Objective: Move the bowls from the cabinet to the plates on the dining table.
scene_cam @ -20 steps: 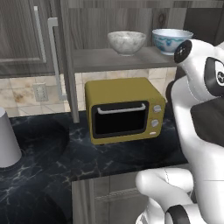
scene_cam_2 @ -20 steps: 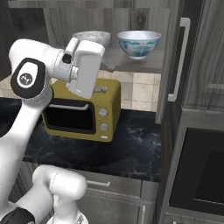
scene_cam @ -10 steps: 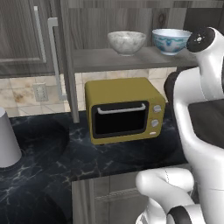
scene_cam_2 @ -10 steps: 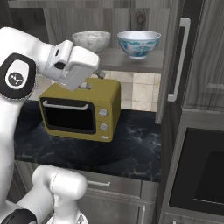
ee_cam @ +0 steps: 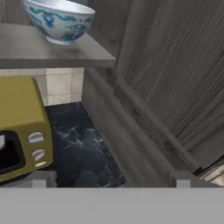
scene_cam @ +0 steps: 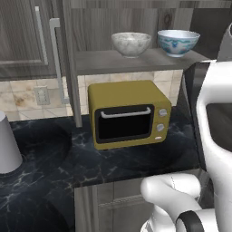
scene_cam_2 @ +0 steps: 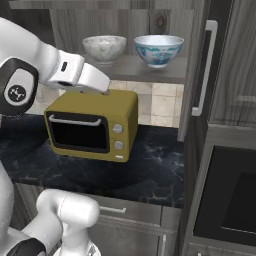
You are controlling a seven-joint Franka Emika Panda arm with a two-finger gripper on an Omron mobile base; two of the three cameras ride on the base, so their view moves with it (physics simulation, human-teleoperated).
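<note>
The yellow oven (scene_cam: 129, 113) stands on the dark marble desk (scene_cam: 54, 167). Left of it stands a grey cylinder (scene_cam: 7, 145). Above the oven, on the shelf (scene_cam: 131, 61) of the open cabinet (scene_cam_2: 220, 60), the marbled bowl (scene_cam: 131, 43) sits left and the blue-patterned bowl (scene_cam: 178, 42) right, just beside each other. The claw (ee_cam: 109, 181), right of the oven, stands wide and holds nothing.

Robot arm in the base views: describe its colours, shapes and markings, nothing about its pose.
The arm is built from glossy white, rounded, tube-like segments joined by dark grey to black joint bands. A round black cap on one joint carries a small white logo. The white wrist link has a small dark slot on its side. The base joint is a bulbous white shell. No loose cables show.
</note>
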